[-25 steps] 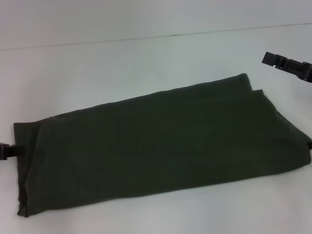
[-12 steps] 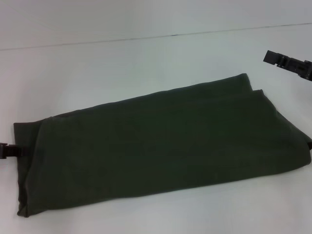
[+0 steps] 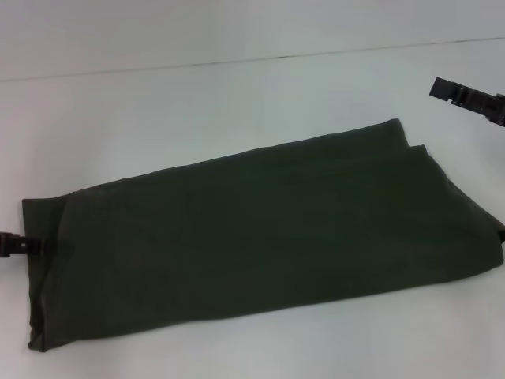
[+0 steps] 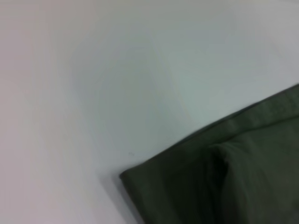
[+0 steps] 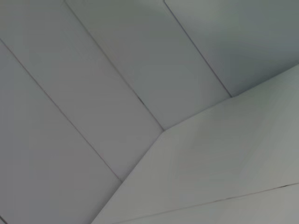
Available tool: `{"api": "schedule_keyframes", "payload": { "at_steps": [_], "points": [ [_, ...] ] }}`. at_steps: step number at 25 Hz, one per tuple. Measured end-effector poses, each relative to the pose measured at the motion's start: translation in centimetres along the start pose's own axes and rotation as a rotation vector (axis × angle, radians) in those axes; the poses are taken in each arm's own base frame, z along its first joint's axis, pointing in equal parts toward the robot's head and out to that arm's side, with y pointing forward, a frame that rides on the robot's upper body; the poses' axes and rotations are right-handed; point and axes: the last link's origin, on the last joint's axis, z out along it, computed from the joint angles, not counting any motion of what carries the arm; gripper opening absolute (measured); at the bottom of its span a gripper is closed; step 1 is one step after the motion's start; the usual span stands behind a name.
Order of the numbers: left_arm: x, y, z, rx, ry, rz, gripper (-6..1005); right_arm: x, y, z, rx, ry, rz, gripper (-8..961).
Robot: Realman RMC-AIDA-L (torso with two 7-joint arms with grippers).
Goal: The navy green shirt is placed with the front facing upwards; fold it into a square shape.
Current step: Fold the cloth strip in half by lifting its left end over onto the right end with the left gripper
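Lying as a long folded band across the white bench (image 3: 237, 95), the navy green shirt (image 3: 260, 237) runs its long axis from beside the left end effector (image 3: 24, 245) toward the far right side of the head view, rising slightly as it goes; no lettering shows on the upper face. The left end effector sits low at the bench edge, touching or just overlapping the shirt's short near end, so the cloth stretches straight away from it along its whole length. Whether its fingers are apart, together or clamped on the hem cannot be told from these views; the left wrist view shows only a folded corner of the shirt (image 4: 224, 182) with a crease beside it. The right end effector (image 3: 465, 99) hovers above the bench, up and outward from the shirt's far end, apart from the cloth, and the state of its fingers cannot be told either. By my judgement the band needs one more fold across its length to make a square, and the left arm is the nearer to a short end
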Motion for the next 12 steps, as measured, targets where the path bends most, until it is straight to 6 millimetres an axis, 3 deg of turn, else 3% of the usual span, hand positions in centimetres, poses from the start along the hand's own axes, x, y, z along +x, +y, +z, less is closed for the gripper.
{"api": "schedule_keyframes", "payload": {
  "at_steps": [8, 12],
  "points": [
    [0.00, 0.25, 0.59, 0.011, -0.019, 0.021, 868, 0.02, -0.01, -0.05, 0.001, -0.001, 0.001, 910],
    [0.09, 0.60, 0.79, 0.000, -0.029, 0.029, 889, 0.02, -0.01, -0.05, 0.001, -0.001, 0.001, 910]
  ]
}}
